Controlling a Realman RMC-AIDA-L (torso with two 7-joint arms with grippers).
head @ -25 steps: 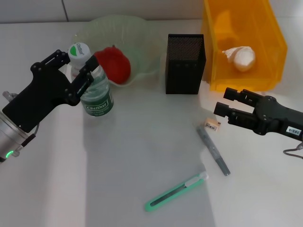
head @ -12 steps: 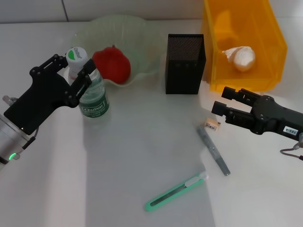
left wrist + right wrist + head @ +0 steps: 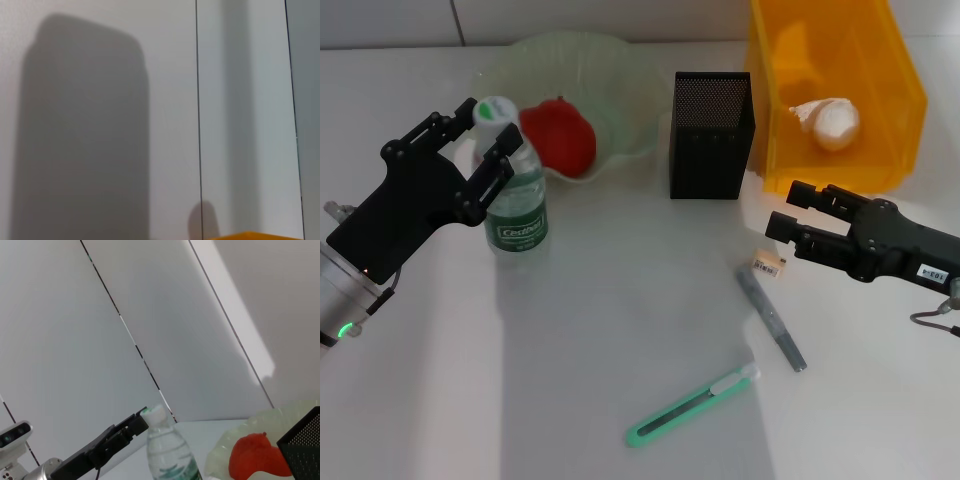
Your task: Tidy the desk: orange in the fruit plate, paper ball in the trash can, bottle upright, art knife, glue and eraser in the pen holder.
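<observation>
My left gripper (image 3: 470, 150) is shut on the neck of a clear bottle (image 3: 518, 205) with a green label, which stands nearly upright on the table left of the plate. The reddish orange (image 3: 560, 135) lies in the pale green fruit plate (image 3: 620, 75). The paper ball (image 3: 830, 122) lies in the yellow bin (image 3: 895, 90). The black mesh pen holder (image 3: 712, 135) stands mid-table. My right gripper (image 3: 788, 210) is open, hovering just behind the small eraser (image 3: 769, 264). The grey glue stick (image 3: 770, 318) and the green art knife (image 3: 690, 405) lie on the table. The right wrist view shows the bottle (image 3: 170, 455) and the left gripper (image 3: 125, 432).
The white table (image 3: 620, 300) has bare room in the middle and front left. The left wrist view shows only a wall and a sliver of the yellow bin (image 3: 260, 236). The right wrist view also shows the orange (image 3: 255, 462) and the pen holder's edge (image 3: 306, 440).
The bottle, already nearly upright in my left gripper a second ago, has shifted only slightly. The right gripper has barely shifted.
</observation>
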